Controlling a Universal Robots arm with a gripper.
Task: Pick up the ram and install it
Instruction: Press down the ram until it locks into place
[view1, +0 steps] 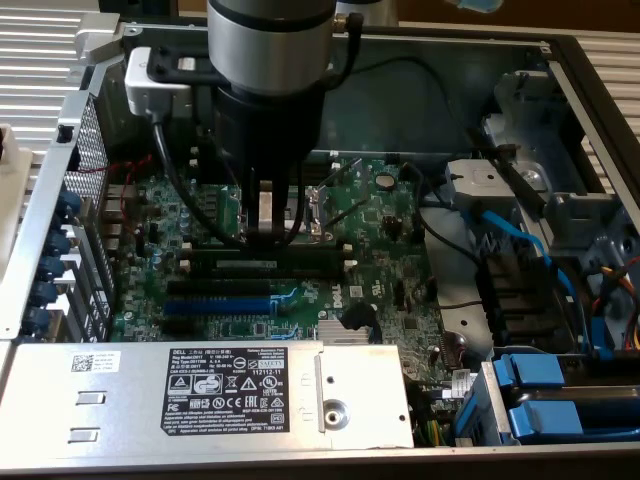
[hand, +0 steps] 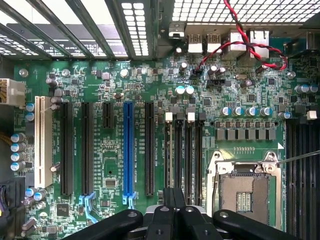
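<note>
My gripper (view1: 265, 238) hangs straight down from the arm over the motherboard (view1: 390, 260), inside the open computer case. Its dark fingers (hand: 167, 210) are shut, and their tips stand just over the black memory slots (view1: 300, 262) with white end clips (hand: 168, 116). In the wrist view my gripper (hand: 173, 197) sits at the near end of those slots (hand: 179, 150). I see no green stick between the fingers, and nothing is pinched there.
A blue expansion slot (hand: 128, 150) and black slots lie beside the memory slots. The open CPU socket (hand: 245, 187) is on the other side. A labelled metal power supply (view1: 240, 390), blue drive caddies (view1: 560, 400) and loose cables (view1: 500, 230) crowd the case.
</note>
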